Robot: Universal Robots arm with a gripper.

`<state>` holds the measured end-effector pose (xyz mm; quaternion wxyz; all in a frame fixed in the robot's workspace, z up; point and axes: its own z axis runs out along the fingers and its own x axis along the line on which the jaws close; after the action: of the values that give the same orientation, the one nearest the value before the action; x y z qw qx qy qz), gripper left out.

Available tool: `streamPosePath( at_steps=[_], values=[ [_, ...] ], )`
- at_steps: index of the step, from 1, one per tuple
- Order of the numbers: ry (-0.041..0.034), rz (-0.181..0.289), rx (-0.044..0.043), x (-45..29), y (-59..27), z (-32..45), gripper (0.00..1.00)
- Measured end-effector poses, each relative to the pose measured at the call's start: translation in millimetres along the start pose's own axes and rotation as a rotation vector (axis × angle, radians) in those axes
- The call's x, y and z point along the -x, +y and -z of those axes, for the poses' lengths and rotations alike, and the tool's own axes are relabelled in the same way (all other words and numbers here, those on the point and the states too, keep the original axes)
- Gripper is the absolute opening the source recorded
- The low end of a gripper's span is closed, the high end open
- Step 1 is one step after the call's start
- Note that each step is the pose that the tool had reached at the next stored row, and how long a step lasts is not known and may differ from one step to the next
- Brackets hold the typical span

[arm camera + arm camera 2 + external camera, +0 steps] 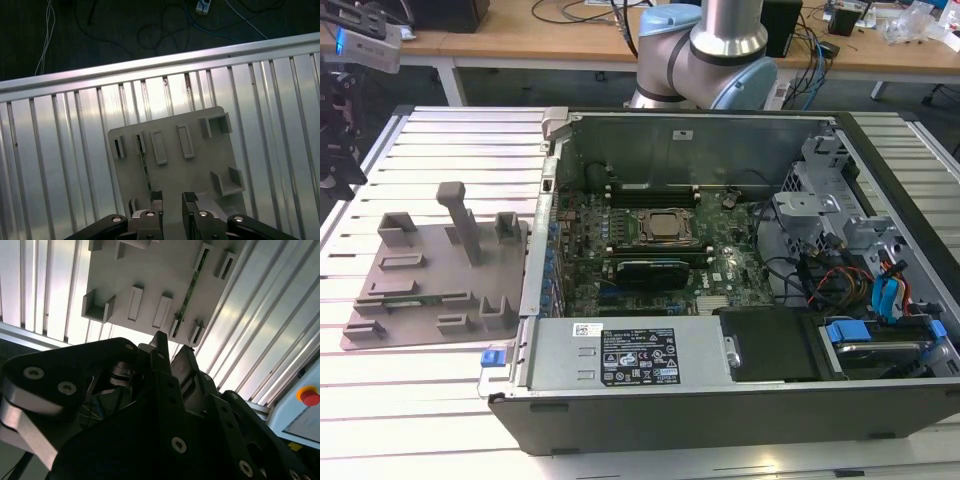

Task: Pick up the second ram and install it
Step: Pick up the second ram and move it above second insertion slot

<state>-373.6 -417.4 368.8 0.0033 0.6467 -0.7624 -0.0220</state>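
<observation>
The second ram (415, 298) is a thin green stick lying in a slot near the front of the grey fixture plate (435, 262), at the exterior view's left. The stick shows edge-on in both wrist views (189, 292) (146, 169), held between small raised blocks. My gripper (172, 196) hangs above the plate (200, 165), well clear of it, close beside the ram's line. Its black fingers (161, 347) stand open with a narrow gap and nothing between them. In the exterior view the gripper's black body (338, 140) sits at the left edge.
An open computer case (720, 400) lies at the exterior view's right, holding the green motherboard (720, 270) with its processor socket (665, 228). Cables and drive bays (865, 290) fill its right end. The ribbed metal table (420, 390) surrounds the plate. A red stop button (310, 396) sits off the table.
</observation>
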Motion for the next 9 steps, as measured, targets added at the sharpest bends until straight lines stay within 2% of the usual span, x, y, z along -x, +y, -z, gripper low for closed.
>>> streamPosePath(
  at_steps=[9],
  values=[
    [0.0000,0.000,-0.0001,-0.3,-0.4,-9.8,0.30]
  ],
)
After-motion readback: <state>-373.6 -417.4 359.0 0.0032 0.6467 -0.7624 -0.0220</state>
